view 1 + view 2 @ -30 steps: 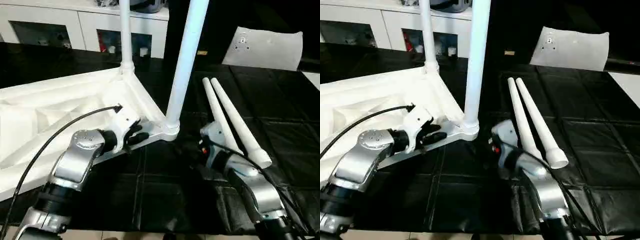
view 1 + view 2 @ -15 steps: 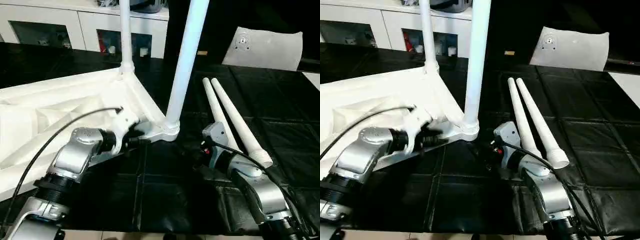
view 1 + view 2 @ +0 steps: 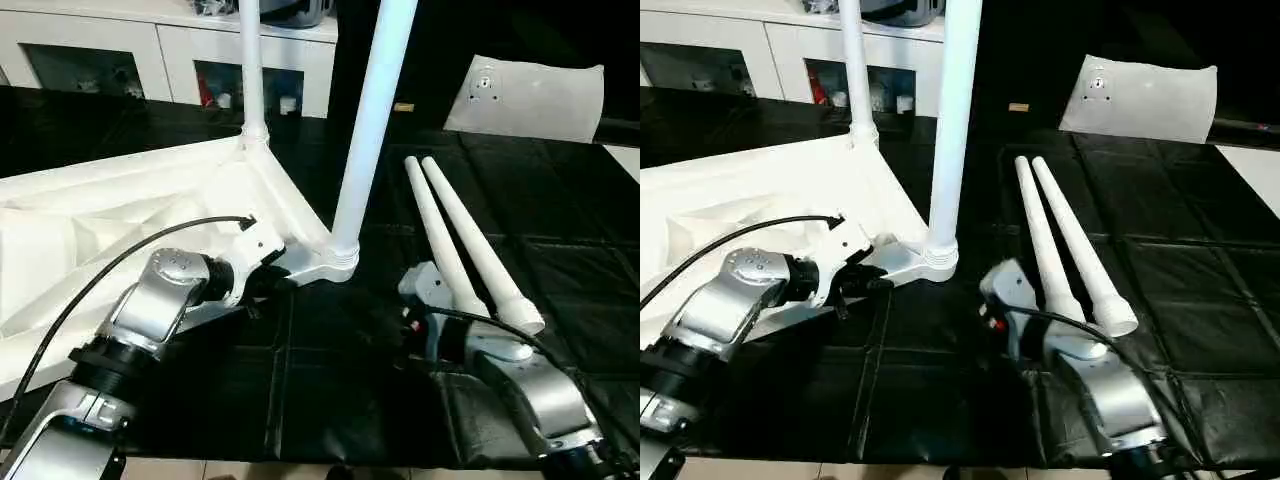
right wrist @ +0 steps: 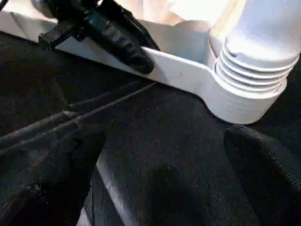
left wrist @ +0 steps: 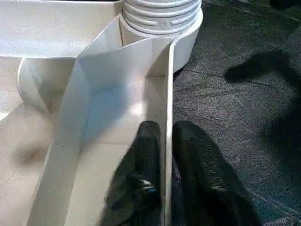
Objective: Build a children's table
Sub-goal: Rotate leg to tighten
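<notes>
The left gripper (image 5: 165,155) pinches the table top's rim (image 5: 168,84); the right gripper (image 4: 160,155) hangs wide open, empty. Best take hold at the near corner with the right one, then turn the table top with both.

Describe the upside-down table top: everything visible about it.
The table top is white plastic, lying underside up on the black mat, showing ribs and cross-bracing. Two legs stand upright in its round ribbed corner sockets; two more legs lie loose on the mat beside it. The left claw is shut on its side rim near the closer socket, one finger on each side.
</notes>
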{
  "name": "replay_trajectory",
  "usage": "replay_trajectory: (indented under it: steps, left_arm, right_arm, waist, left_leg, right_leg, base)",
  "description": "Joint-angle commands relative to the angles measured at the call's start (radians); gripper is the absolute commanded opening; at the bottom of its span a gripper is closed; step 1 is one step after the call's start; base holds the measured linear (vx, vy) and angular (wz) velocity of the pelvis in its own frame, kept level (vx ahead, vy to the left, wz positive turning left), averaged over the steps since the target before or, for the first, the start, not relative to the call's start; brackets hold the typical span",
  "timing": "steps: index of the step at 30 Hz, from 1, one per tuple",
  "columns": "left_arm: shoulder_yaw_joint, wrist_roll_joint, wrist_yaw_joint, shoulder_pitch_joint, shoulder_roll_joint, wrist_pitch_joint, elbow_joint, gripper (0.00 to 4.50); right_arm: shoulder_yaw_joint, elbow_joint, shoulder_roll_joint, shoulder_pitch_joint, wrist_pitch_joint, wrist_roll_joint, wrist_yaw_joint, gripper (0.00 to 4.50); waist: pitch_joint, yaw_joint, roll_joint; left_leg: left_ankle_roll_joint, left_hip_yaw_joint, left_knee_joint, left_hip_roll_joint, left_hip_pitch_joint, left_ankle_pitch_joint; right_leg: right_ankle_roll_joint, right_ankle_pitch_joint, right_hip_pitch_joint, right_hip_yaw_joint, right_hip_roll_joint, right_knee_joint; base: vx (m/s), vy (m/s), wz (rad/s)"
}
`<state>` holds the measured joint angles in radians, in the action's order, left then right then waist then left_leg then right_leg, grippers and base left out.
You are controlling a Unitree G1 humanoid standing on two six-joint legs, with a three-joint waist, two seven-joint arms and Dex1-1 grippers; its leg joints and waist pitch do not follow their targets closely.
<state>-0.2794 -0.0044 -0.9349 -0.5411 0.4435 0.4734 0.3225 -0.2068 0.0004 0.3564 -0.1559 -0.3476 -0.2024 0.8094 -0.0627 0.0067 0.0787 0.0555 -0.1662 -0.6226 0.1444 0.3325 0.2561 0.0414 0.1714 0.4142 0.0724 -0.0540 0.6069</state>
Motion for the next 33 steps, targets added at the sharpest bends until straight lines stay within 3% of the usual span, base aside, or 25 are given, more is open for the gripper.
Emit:
replay_trajectory:
  steps: [1, 7, 13, 15, 19, 22, 26, 33]
  left_arm:
    - [-0.009, 0.017, -0.003, -0.005, 0.007, 0.003, 0.016, 0.42]
    - [-0.024, -0.001, -0.049, -0.008, 0.013, -0.001, 0.013, 0.04]
    - [-0.036, -0.018, -0.109, 0.004, 0.027, -0.047, 0.014, 0.04]
    - [-0.047, -0.036, -0.185, 0.021, 0.043, -0.132, 0.012, 0.04]
    - [-0.078, -0.044, -0.298, 0.05, 0.085, -0.236, -0.001, 0.04]
    - [-0.098, -0.051, -0.39, 0.068, 0.124, -0.314, -0.004, 0.04]
    - [-0.107, -0.049, -0.435, 0.071, 0.143, -0.346, -0.001, 0.04]
    - [-0.124, -0.052, -0.509, 0.059, 0.158, -0.408, 0.019, 0.04]
  right_arm:
    - [0.004, -0.024, 0.011, -0.005, -0.01, -0.011, 0.003, 4.5]
    - [0.023, -0.016, 0.02, -0.022, -0.002, -0.011, -0.002, 4.5]
    - [0.044, 0.005, 0.007, -0.044, 0.022, -0.008, -0.021, 4.5]
    - [0.059, 0.022, 0.004, -0.06, 0.036, -0.013, -0.032, 4.5]
    - [0.067, 0.042, 0.01, -0.081, 0.053, -0.016, -0.021, 4.5]
    - [0.05, 0.07, 0.034, -0.106, 0.094, -0.001, 0.025, 4.5]
    - [0.03, 0.082, 0.049, -0.118, 0.124, -0.009, 0.093, 4.5]
    - [-0.025, 0.116, 0.065, -0.142, 0.153, -0.038, 0.245, 4.5]
  waist:
    - [0.057, 0.008, -0.008]
    - [0.061, 0.007, -0.007]
    - [0.063, 0.006, -0.006]
    - [0.062, 0.007, -0.002]
    - [0.06, 0.009, -0.003]
    - [0.056, 0.021, -0.004]
    - [0.058, 0.027, -0.001]
    - [0.061, 0.033, -0.001]
  left_leg:
    - [-0.08, 0.033, 0.08, 0.082, 0.016, 0.07]
    - [-0.084, 0.033, 0.079, 0.084, 0.017, 0.035]
    - [-0.101, 0.031, 0.077, 0.086, 0.014, 0.0]
    - [-0.103, 0.03, 0.077, 0.085, 0.014, 0.0]
    - [-0.097, 0.029, 0.08, 0.085, 0.011, 0.019]
    - [-0.078, 0.026, 0.082, 0.089, 0.003, 0.047]
    - [-0.065, 0.026, 0.084, 0.09, 0.005, 0.049]
    - [-0.078, 0.025, 0.082, 0.091, 0.005, 0.02]
  right_leg:
    - [0.158, 0.374, -0.064, -0.069, -0.108, -0.089]
    - [0.177, 0.3, -0.066, -0.069, -0.107, -0.079]
    - [0.209, 0.235, -0.064, -0.068, -0.107, -0.071]
    - [0.207, 0.246, -0.065, -0.069, -0.108, -0.072]
    - [0.2, 0.276, -0.062, -0.07, -0.109, -0.073]
    - [0.182, 0.324, -0.056, -0.071, -0.109, -0.077]
    - [0.175, 0.32, -0.059, -0.071, -0.111, -0.073]
    - [0.195, 0.268, -0.06, -0.071, -0.111, -0.066]
  base:
    - [0.0, 0.0, 0.0]
    - [0.0, 0.0, 0.0]
    - [0.0, 0.0, 0.0]
    - [0.0, 0.0, 0.0]
    - [0.0, 0.0, 0.0]
    - [0.0, 0.0, 0.0]
    - [0.0, 0.0, 0.0]
    - [0.0, 0.0, 0.0]
